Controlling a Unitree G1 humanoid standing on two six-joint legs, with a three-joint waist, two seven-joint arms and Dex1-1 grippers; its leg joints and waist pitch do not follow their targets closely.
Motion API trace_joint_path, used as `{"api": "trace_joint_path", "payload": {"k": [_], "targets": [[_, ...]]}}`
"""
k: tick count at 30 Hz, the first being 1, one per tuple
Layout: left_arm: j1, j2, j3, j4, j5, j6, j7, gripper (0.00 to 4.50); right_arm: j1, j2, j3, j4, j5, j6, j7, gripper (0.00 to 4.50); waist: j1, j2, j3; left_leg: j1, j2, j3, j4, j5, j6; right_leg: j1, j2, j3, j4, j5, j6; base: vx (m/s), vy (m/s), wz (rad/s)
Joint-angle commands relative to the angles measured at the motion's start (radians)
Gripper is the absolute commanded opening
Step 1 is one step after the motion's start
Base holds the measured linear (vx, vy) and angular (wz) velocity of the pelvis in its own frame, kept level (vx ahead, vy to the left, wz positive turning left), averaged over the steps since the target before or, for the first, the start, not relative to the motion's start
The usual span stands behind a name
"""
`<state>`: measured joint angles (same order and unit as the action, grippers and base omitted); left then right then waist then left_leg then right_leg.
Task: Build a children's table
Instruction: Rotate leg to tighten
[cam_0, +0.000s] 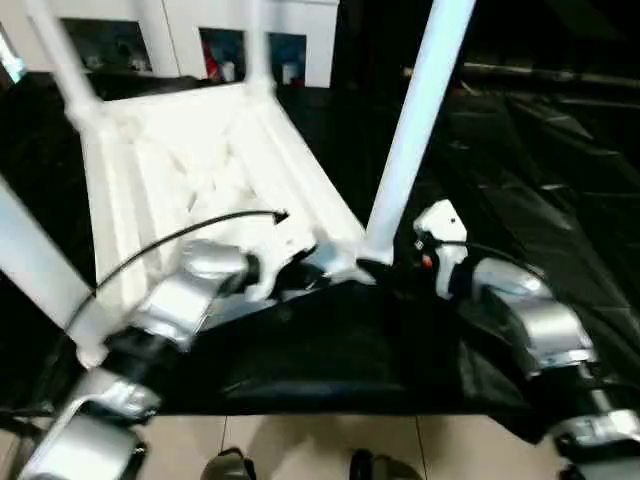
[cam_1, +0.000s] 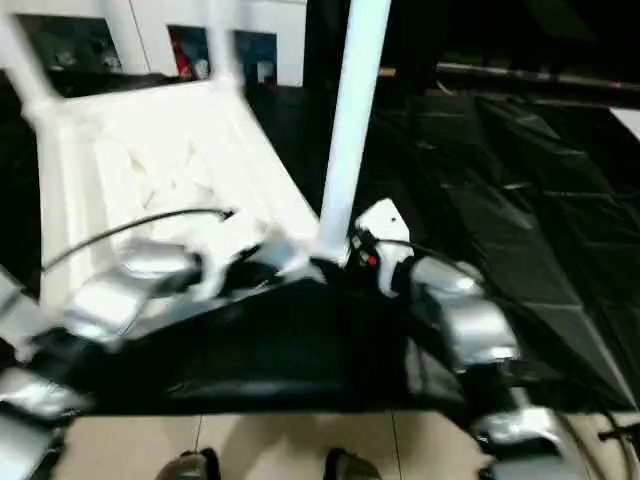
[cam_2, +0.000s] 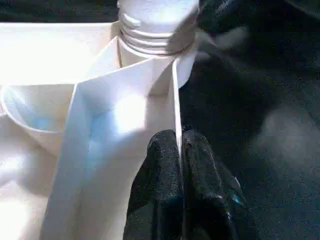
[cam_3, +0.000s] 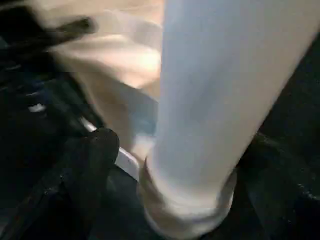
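The white tabletop (cam_0: 180, 170) lies upside down with its ribbed underside facing up. Several white legs rise from its corner sockets. The nearest leg (cam_0: 415, 130) stands in the front right corner, and its ridged base (cam_2: 157, 30) fills the socket. My left gripper (cam_2: 180, 145) is shut on the thin side wall of the tabletop just short of that corner. My right gripper (cam_0: 395, 268) sits low beside the base of that leg (cam_3: 210, 100), on the other side of the corner.
A black sheet (cam_0: 330, 360) covers the work surface under the tabletop and the area to the right (cam_0: 540, 150). A white glass-door cabinet (cam_0: 200, 40) stands behind. Pale tiled floor (cam_0: 320, 445) lies below the near edge.
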<state>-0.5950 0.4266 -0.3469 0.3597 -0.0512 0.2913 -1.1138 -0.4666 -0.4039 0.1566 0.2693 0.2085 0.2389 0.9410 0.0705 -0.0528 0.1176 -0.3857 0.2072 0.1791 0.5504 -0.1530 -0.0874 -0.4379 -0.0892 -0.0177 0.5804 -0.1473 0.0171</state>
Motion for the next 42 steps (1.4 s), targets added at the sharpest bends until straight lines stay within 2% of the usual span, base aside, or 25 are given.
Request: {"api": "trace_joint_path", "payload": {"k": [1, 2, 3, 4, 6, 9, 10, 11, 13, 15, 17, 21, 22, 26, 33, 37, 40, 42], "targets": [[0.024, 0.007, -0.049, -0.003, -0.013, -0.008, -0.076, 0.0, 0.013, -0.033, 0.017, -0.042, 0.019, 0.015, 0.064, 4.04, 0.001, 0.003, -0.057, 0.027, 0.015, 0.011, -0.061, -0.31, 0.051, 0.026, -0.025, 0.022, -0.077, -0.385, -0.151, 0.053, -0.018, 0.12], [0.027, 0.022, -0.043, -0.021, -0.03, -0.016, -0.11, 0.0, 0.013, -0.051, 0.027, -0.046, 0.014, 0.017, 0.088, 4.04, 0.003, 0.001, -0.058, 0.023, 0.016, 0.013, -0.061, -0.29, 0.051, 0.032, -0.023, 0.022, -0.069, -0.342, -0.17, 0.062, 0.002, 0.03], [0.03, 0.034, -0.038, -0.039, -0.042, -0.02, -0.136, 0.0, 0.012, -0.068, 0.037, -0.049, 0.012, 0.018, 0.115, 4.04, 0.008, -0.001, -0.063, 0.017, 0.015, 0.011, -0.058, -0.24, 0.054, 0.042, -0.023, 0.02, -0.056, -0.276, -0.187, 0.062, 0.002, 0.03], [0.031, 0.04, -0.036, -0.046, -0.046, -0.022, -0.147, 0.0, 0.012, -0.076, 0.041, -0.052, 0.013, 0.02, 0.129, 4.04, 0.011, 0.002, -0.064, 0.017, 0.015, 0.012, -0.057, -0.218, 0.057, 0.042, -0.023, 0.019, -0.052, -0.242, -0.197, 0.068, 0.019, -0.02], [0.034, 0.056, -0.039, -0.06, -0.057, -0.034, -0.183, 0.0, 0.009, -0.093, 0.053, -0.054, 0.016, 0.023, 0.164, 4.04, 0.012, 0.002, -0.067, 0.016, 0.011, 0.015, -0.049, -0.154, 0.072, 0.047, -0.017, 0.018, -0.035, -0.103, -0.237, 0.065, 0.028, -0.01], [0.036, 0.067, -0.035, -0.061, -0.066, -0.05, -0.22, 0.0, -0.001, -0.105, 0.07, -0.043, 0.002, 0.013, 0.203, 4.04, 0.013, -0.002, -0.071, 0.017, 0.008, 0.02, -0.04, -0.092, 0.108, 0.054, -0.017, 0.018, -0.022, 0.017, -0.268, 0.019, 0.011, 0.0], [0.036, 0.067, -0.035, -0.06, -0.066, -0.05, -0.222, 0.0, -0.003, -0.104, 0.071, -0.041, 0.001, 0.013, 0.204, 4.04, 0.014, -0.002, -0.07, 0.017, 0.008, 0.021, -0.04, -0.09, 0.111, 0.054, -0.017, 0.017, -0.022, 0.021, -0.272, 0.0, 0.0, 0.0], [0.035, 0.069, -0.034, -0.06, -0.066, -0.052, -0.225, 0.0, -0.006, -0.103, 0.073, -0.038, 0.0, 0.012, 0.206, 4.04, 0.014, -0.002, -0.068, 0.016, 0.008, 0.022, -0.04, -0.099, 0.115, 0.054, -0.02, 0.017, -0.024, 0.005, -0.271, 0.0, 0.0, 0.0], [0.034, 0.071, -0.033, -0.058, -0.061, -0.053, -0.228, 0.0, -0.018, -0.095, 0.08, -0.024, 0.0, 0.012, 0.209, 3.69, 0.015, -0.003, -0.065, 0.017, 0.01, 0.022, -0.043, -0.132, 0.107, 0.054, -0.023, 0.018, -0.03, -0.058, -0.261, 0.0, 0.0, 0.0], [0.034, 0.07, -0.033, -0.06, -0.061, -0.052, -0.227, 0.0, -0.02, -0.093, 0.081, -0.022, 0.002, 0.012, 0.21, 3.67, 0.014, -0.003, -0.062, 0.018, 0.013, 0.02, -0.047, -0.178, 0.086, 0.051, -0.027, 0.02, -0.038, -0.144, -0.24, 0.0, 0.0, 0.0], [0.035, 0.068, -0.033, -0.062, -0.06, -0.05, -0.227, 0.0, -0.018, -0.092, 0.088, -0.024, 0.004, 0.014, 0.218, 3.41, 0.014, -0.004, -0.063, 0.018, 0.013, 0.019, -0.048, -0.184, 0.075, 0.051, -0.028, 0.02, -0.039, -0.171, -0.228, 0.0, 0.0, 0.0], [0.036, 0.066, -0.031, -0.057, -0.055, -0.055, -0.232, 0.0, -0.015, -0.089, 0.085, -0.022, 0.004, 0.012, 0.228, 3.2, 0.015, -0.003, -0.066, 0.018, 0.013, 0.019, -0.046, -0.164, 0.076, 0.052, -0.026, 0.02, -0.035, -0.144, -0.228, 0.0, 0.0, 0.0], [0.036, 0.066, -0.031, -0.057, -0.055, -0.056, -0.232, 0.0, -0.015, -0.089, 0.085, -0.022, 0.004, 0.012, 0.228, 2.89, 0.014, -0.003, -0.066, 0.018, 0.012, 0.019, -0.045, -0.16, 0.078, 0.051, -0.026, 0.02, -0.035, -0.136, -0.23, 0.0, 0.0, 0.0], [0.035, 0.066, -0.031, -0.049, -0.052, -0.06, -0.234, 0.0, -0.014, -0.093, 0.083, -0.022, 0.011, 0.008, 0.235, 2.67, 0.015, -0.005, -0.067, 0.016, 0.011, 0.02, -0.043, -0.152, 0.085, 0.053, -0.025, 0.02, -0.032, -0.124, -0.236, 0.0, 0.0, 0.0], [0.04, 0.064, -0.032, -0.051, -0.05, -0.058, -0.23, 0.0, -0.004, -0.088, 0.085, -0.023, 0.012, 0.007, 0.24, 2.58, 0.015, -0.005, -0.069, 0.016, 0.012, 0.019, -0.042, -0.174, 0.075, 0.052, -0.027, 0.021, -0.034, -0.167, -0.229, 0.0, 0.0, 0.0], [0.031, 0.029, -0.015, -0.01, -0.014, -0.054, -0.123, 0.0, 0.013, -0.046, 0.065, -0.011, 0.013, 0.012, 0.166, 2.57, 0.014, -0.006, -0.067, 0.017, 0.012, 0.019, -0.044, -0.194, 0.067, 0.05, -0.026, 0.022, -0.038, -0.201, -0.219, 0.0, 0.0, 0.0], [0.017, -0.007, 0.003, 0.018, 0.004, -0.027, -0.036, 0.0, 0.009, 0.006, 0.044, 0.036, -0.018, 0.008, 0.045, 2.56, 0.01, -0.008, -0.063, 0.016, 0.011, 0.017, -0.049, -0.245, 0.04, 0.047, -0.031, 0.023, -0.049, -0.304, -0.192, 0.0, 0.0, 0.0], [-0.008, -0.073, 0.024, 0.055, 0.021, 0.017, 0.084, 0.0, -0.001, 0.087, 0.021, 0.104, -0.07, 0.02, -0.156, 2.56, 0.002, -0.012, -0.061, 0.012, 0.008, 0.013, -0.053, -0.274, 0.008, 0.044, -0.03, 0.022, -0.056, -0.383, -0.161, 0.0, 0.0, 0.0]]}}
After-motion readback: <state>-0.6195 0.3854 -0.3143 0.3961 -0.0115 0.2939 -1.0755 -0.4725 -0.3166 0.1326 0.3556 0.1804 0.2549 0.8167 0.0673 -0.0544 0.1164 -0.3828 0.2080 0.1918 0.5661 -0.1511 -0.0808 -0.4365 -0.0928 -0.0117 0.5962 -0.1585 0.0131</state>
